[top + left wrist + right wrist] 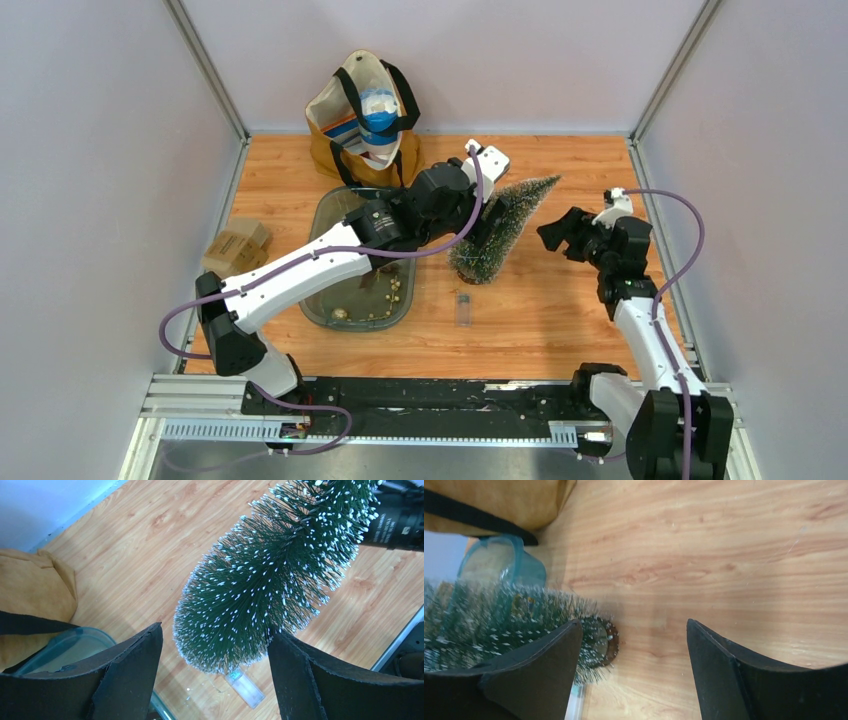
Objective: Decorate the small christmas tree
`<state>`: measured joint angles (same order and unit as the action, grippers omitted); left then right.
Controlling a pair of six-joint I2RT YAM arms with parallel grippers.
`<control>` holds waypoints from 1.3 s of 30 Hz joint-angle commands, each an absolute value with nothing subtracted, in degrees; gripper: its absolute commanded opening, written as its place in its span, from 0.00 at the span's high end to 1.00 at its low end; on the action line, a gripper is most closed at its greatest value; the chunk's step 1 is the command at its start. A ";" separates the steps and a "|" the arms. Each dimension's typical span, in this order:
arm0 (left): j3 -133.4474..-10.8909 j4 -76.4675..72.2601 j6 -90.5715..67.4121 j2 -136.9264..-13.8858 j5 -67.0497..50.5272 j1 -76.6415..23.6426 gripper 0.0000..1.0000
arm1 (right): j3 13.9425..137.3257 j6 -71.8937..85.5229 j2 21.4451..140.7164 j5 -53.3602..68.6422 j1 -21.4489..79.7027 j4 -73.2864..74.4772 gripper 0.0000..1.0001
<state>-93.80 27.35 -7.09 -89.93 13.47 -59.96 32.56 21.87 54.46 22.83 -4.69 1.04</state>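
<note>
Green tree [525, 200] is partly hidden behind the left hand [492, 222].

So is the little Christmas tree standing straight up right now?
No, the tree is tipped sideways, its tip pointing toward the right arm.

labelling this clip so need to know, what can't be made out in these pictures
- top external: pieces in the tray, too small to identify.
- left wrist: whether the left gripper touches the tree it straddles; depth unclear.
- left wrist: clear item, partly hidden under the tree.
- right wrist: tree blurred, cut off by the left edge.
</note>
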 commanded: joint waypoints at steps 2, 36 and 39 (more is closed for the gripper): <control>-96.15 27.51 -5.80 -90.18 12.92 -60.03 0.17 | 27.00 20.47 56.34 29.61 -4.92 -11.57 0.21; -100.28 30.23 -5.89 -93.69 10.99 -60.03 0.17 | 22.25 30.14 93.87 25.06 2.55 -77.94 0.78; -100.02 29.97 -5.89 -93.60 11.34 -59.94 0.17 | 19.60 30.15 90.28 24.52 2.46 -75.78 1.00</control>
<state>-97.41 29.87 -7.01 -93.73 11.03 -59.96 22.52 29.12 94.11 27.29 2.70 -67.55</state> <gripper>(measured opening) 0.836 0.059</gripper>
